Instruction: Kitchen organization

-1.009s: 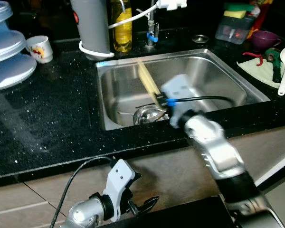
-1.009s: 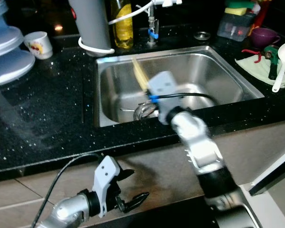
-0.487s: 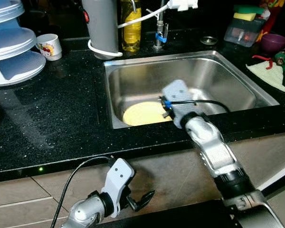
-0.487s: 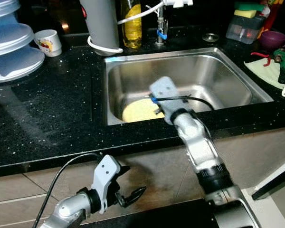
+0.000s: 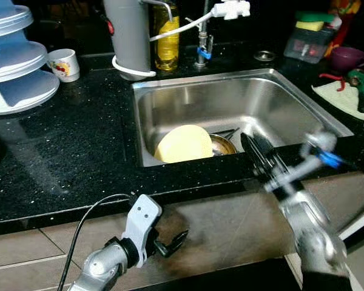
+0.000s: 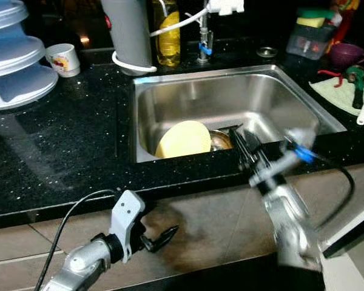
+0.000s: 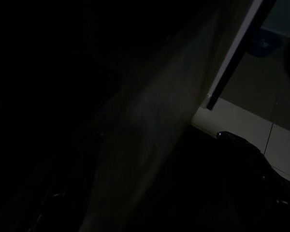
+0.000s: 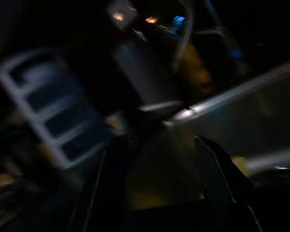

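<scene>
Left pincer [image 5: 171, 242] hangs idle below the table [image 5: 67, 151] edge in front of the cabinet, fingers apart, nothing in them. Far off to the right pincer's left at the table's back sit a tiered white rack [image 5: 12, 60] and a mug [image 5: 65, 63]. Nearer, just left of and beyond the right pincer, a yellow plate [image 5: 183, 143] leans in the sink [image 5: 273, 100] at the front wall, with a metal bowl or strainer [image 5: 221, 144] touching its right side. Right pincer [image 5: 255, 147] sits at the sink's front rim just right of the plate, fingers slightly apart in the wrist view, empty; blurred, so the gap is rough. Beyond it: soap bottle [image 5: 167, 36], tap [image 5: 201, 42]. Well to its right: sponge tub [image 5: 309, 39], cloth with utensils [image 5: 346, 91]. Step, my read: plate just dropped in the sink, arm clearing out. Next call: pick another item, likely from the right-side clutter, and lift clear of the rim first. Versus 0.5 s ago: the right arm was reaching into the sink over the plate; now it's pulled back with the wrist swung right, and the plate stands more upright.
</scene>
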Tool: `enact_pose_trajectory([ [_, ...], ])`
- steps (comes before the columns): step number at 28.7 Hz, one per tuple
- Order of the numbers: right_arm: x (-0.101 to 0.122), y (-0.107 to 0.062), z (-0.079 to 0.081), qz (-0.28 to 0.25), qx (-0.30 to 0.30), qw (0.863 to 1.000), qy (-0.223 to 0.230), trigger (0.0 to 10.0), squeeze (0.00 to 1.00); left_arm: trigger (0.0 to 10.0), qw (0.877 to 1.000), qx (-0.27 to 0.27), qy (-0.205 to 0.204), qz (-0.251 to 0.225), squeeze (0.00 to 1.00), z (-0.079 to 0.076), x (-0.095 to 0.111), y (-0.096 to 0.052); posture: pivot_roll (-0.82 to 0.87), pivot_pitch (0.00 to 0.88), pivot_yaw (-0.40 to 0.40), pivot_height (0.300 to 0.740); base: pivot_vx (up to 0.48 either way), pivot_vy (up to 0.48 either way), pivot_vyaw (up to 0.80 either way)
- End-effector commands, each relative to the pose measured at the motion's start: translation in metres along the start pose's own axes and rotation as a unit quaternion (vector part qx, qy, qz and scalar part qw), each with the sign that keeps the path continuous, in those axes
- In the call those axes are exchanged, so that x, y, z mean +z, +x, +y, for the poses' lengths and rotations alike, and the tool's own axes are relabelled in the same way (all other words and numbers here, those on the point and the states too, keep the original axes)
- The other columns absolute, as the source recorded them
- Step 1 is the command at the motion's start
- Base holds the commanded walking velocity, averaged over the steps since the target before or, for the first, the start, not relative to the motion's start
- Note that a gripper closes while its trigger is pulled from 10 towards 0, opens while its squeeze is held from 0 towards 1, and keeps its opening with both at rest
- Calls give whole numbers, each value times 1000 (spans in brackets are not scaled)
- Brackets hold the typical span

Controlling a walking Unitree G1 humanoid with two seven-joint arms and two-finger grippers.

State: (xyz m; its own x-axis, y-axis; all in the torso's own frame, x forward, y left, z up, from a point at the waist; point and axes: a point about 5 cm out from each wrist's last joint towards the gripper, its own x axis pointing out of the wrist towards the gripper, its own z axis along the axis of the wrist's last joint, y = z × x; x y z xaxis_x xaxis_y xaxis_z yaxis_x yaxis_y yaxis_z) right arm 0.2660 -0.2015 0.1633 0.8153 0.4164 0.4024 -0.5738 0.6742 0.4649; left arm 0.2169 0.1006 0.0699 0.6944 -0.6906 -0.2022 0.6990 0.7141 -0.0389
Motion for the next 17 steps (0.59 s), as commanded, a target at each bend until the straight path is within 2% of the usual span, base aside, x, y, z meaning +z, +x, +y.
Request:
enact_pose_trajectory([
  [1, -6, -10, 8, 2, 46, 998, 47, 10000, 0, 10000, 1000, 4, -3, -2, 0, 2, -2, 0, 37, 0, 18, 740, 0, 0, 0],
  [2, -6, -10, 8, 2, 46, 998, 47, 10000, 0, 10000, 1000, 4, -3, -2, 0, 2, -2, 0, 37, 0, 18, 740, 0, 0, 0],
  [4, -14, -19, 10, 10, 64, 995, 80, 10000, 0, 10000, 1000, -4, -3, -9, 0, 1, 0, 0, 38, 0, 17, 740, 0, 0, 0],
  [8, -20, -24, 14, 16, 80, 992, 98, 10000, 0, 10000, 1000, -7, -4, -10, 0, 0, 0, 0, 38, 0, 17, 740, 0, 0, 0],
  [10, -32, -34, 22, 42, 108, 984, 132, 10000, 0, 10000, 999, -34, -20, -14, 0, -7, 1, -1, 49, 0, 7, 740, 0, 0, 0],
  [13, -38, -41, 24, 64, 119, 980, 149, 10000, 0, 10000, 998, -43, -30, -18, 0, -10, 2, -2, 50, 0, 6, 740, 0, 0, 0],
  [17, -39, -43, 23, 67, 121, 978, 158, 10000, 0, 10000, 998, -50, -33, -24, 0, -12, 7, -3, 56, 0, 2, 740, 0, 0, 0],
])
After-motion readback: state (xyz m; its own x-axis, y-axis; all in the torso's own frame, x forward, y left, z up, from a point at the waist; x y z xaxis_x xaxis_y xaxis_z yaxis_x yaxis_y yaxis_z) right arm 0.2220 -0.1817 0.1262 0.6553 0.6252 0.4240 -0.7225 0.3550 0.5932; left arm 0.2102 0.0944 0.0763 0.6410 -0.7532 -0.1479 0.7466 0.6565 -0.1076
